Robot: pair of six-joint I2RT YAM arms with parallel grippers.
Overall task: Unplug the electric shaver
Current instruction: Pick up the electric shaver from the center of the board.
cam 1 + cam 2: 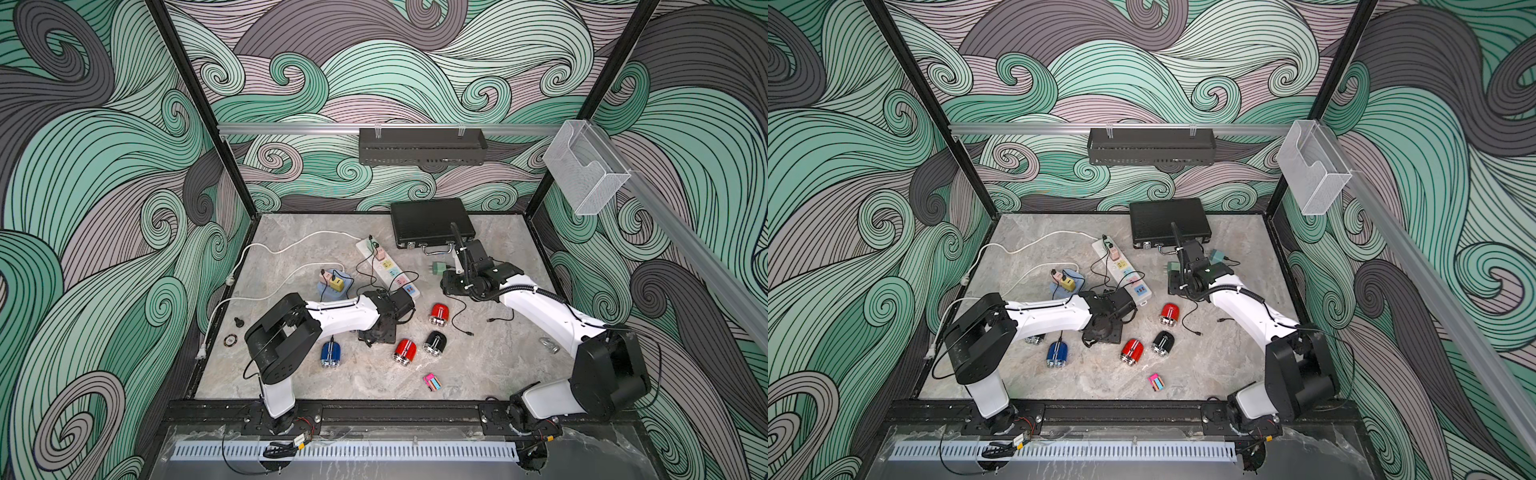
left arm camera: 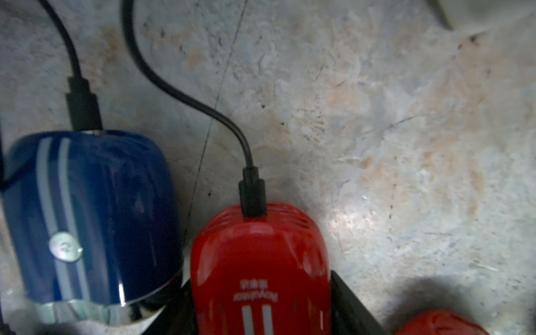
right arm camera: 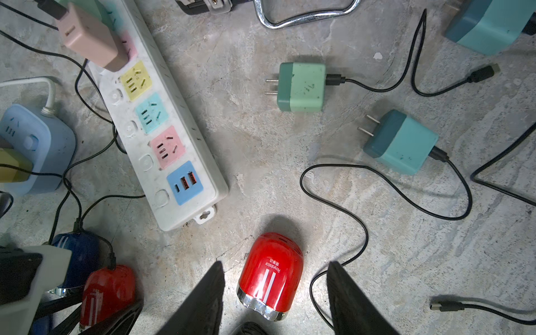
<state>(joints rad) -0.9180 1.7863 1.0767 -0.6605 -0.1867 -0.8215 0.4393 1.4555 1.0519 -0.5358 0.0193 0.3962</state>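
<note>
My left gripper (image 2: 261,301) is open around a red electric shaver (image 2: 261,261) lying on the stone table. A black plug (image 2: 251,197) sits in the shaver's end, and its cable curves away. A blue shaver (image 2: 87,214) lies right beside it with its own black plug (image 2: 82,107) in. In both top views the left gripper (image 1: 376,332) (image 1: 1100,332) covers the red shaver between its fingers. My right gripper (image 3: 277,262) hangs open above another red shaver (image 3: 271,275), which has no cable in it. That shaver also shows in a top view (image 1: 439,313).
A white power strip (image 1: 388,268) and a blue socket cube (image 1: 332,286) hold chargers with tangled black cables. A red shaver (image 1: 405,350) and a black shaver (image 1: 435,343) lie mid-table. Loose green (image 3: 301,87) and teal (image 3: 401,142) chargers lie nearby. A black case (image 1: 430,222) is at the back.
</note>
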